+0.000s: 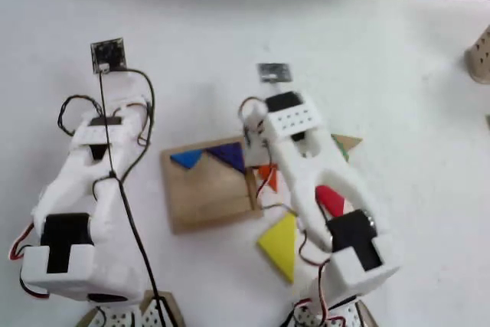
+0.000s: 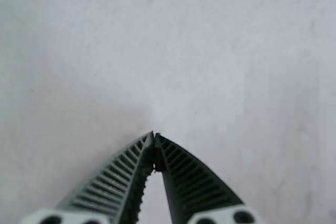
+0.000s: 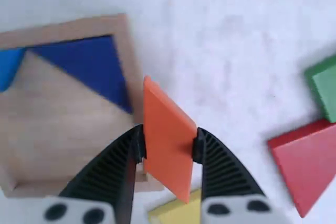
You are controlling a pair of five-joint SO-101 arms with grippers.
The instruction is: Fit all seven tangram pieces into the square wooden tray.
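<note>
The right fingers (image 3: pixel 113 166) grip the orange piece (image 3: pixel 167 140) (left fingers (image 2: pixel 126 177) closed, empty); next it probably needs seating in the tray (image 3: pixel 68 27).

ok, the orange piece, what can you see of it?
The orange piece is a flat, thin parallelogram, evenly orange with a matte, painted-wood look. The right gripper holds it, jaws clamped on two opposite edges. It lies across the rim of the tray on the right arm's side. One corner is beside the dark blue triangle, and the opposite corner overlaps the yellow piece. Whether it touches the rim or hangs above it cannot be told.
</note>
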